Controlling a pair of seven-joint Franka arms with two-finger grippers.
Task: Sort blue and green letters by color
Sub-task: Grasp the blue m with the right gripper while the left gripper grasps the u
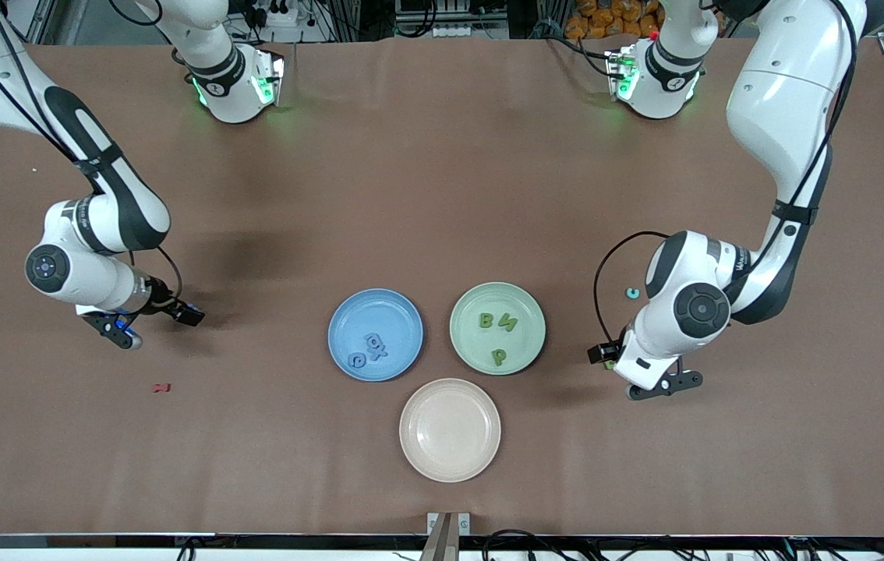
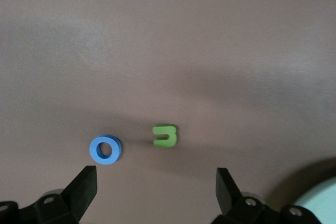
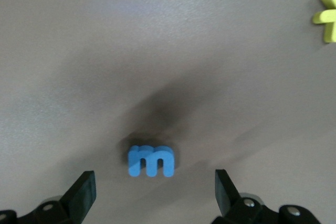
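Note:
The blue plate (image 1: 399, 308) holds blue letters (image 1: 374, 344). On the green plate (image 1: 524, 300) lie three green letters (image 1: 486, 319). My left gripper (image 2: 156, 192) hangs open and empty over the table beside the green plate, toward the left arm's end (image 1: 645, 372). A green U-shaped letter (image 2: 165, 135) and a blue O (image 2: 105, 149) lie on the table just ahead of its fingers, untouched. The O also shows in the front view (image 1: 632, 294). My right gripper (image 3: 155, 192) is open low over a blue m (image 3: 151, 161) toward the right arm's end (image 1: 157, 324).
An empty beige plate (image 1: 450, 463) sits nearest the front camera, between the two coloured plates. A dark red letter (image 1: 161, 387) lies on the table nearer the camera than the right gripper. A yellow letter (image 3: 326, 14) lies some way from the blue m.

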